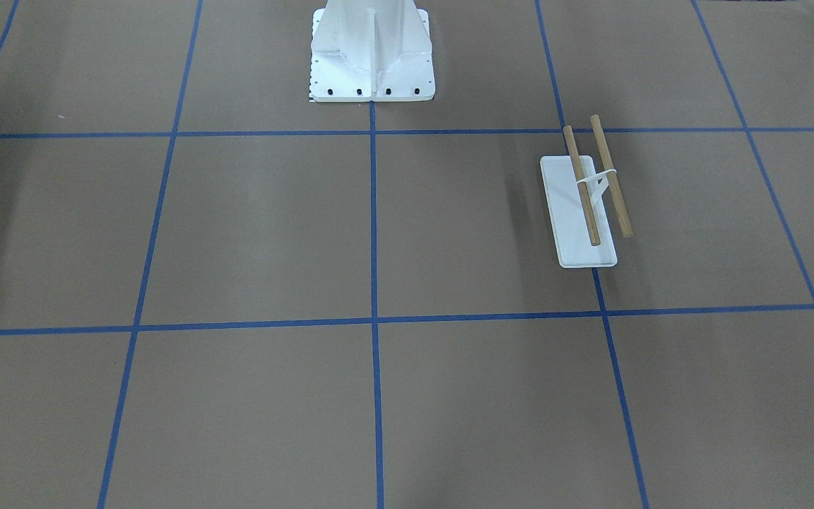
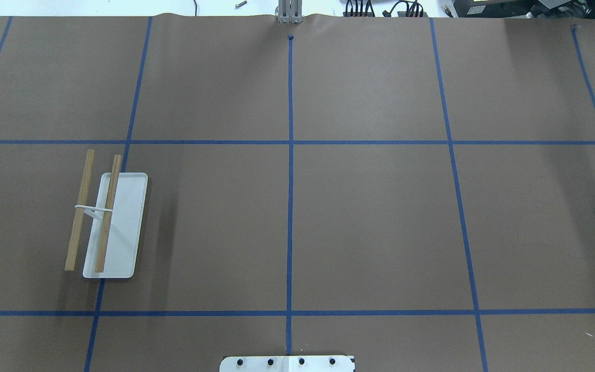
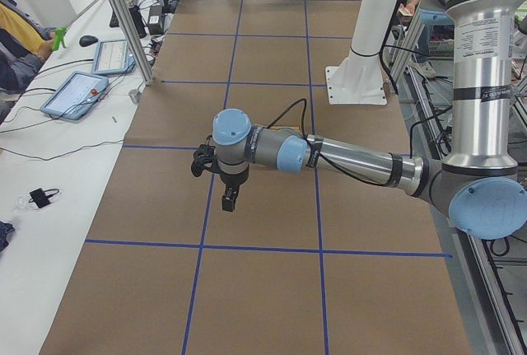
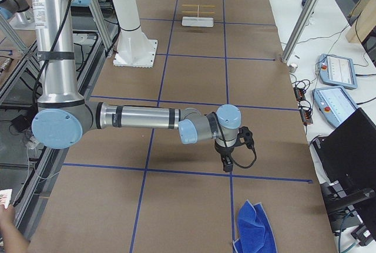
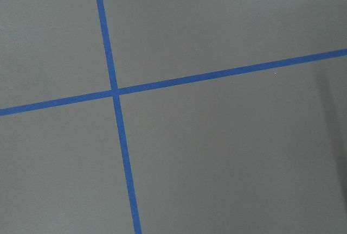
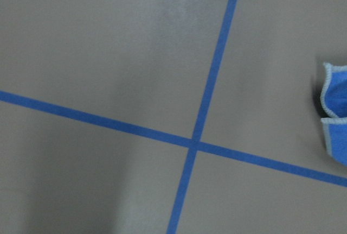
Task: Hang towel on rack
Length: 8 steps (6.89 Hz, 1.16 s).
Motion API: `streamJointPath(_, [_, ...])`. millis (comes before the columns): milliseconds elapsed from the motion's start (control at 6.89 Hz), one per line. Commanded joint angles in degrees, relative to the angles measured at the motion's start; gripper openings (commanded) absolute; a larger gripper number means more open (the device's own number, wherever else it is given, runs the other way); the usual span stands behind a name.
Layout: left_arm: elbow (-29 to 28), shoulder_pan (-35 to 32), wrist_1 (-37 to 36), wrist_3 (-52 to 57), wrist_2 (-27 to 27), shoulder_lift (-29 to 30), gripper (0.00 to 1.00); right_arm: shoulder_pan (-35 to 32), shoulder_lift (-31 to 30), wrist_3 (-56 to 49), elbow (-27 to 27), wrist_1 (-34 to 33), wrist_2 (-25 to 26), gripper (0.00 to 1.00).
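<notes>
The rack (image 2: 122, 232) has a flat white base and two wooden dowels. It stands on the brown table on my left side and also shows in the front view (image 1: 576, 233) and, far off, in the right view (image 4: 197, 22). The towel (image 4: 252, 229) lies crumpled, blue side up, at the table's end on my right; its edge shows in the right wrist view (image 6: 336, 114). My right gripper (image 4: 227, 162) hangs over a tape crossing, apart from the towel. My left gripper (image 3: 228, 201) hangs over bare table. I cannot tell whether either is open or shut.
The large white bolted pedestal (image 1: 372, 49) stands at the table's middle near my base. Aluminium posts (image 4: 302, 15) and tablets (image 4: 335, 68) line the operators' side. A person (image 3: 16, 34) sits by the table. Blue tape marks a grid on the table.
</notes>
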<state>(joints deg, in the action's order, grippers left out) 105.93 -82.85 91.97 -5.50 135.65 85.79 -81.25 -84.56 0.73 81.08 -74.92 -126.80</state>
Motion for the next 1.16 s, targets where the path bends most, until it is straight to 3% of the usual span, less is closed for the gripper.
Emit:
streamJointPath(0, [-1.2,0.1,0.2,-6.1,4.6,1.0,0.98,0.0,8.4,0.4,-12.3,0.3,6.5,1.00])
streamJointPath(290, [-1.1,0.0,0.0,-5.8,3.7,0.9,0.98,-0.4,12.1,2.6,-17.5,0.3,11.2,0.97])
streamJointPath(726, [-1.4,0.1,0.0,-5.8,3.0,1.4,0.98,-0.2,17.8,7.1,-31.1,5.6,16.7,0.95])
streamJointPath(1016, [-1.6,0.1,0.0,-5.8,3.0,1.8,0.98,0.3,18.7,7.1,-34.7,7.1,19.4,0.94])
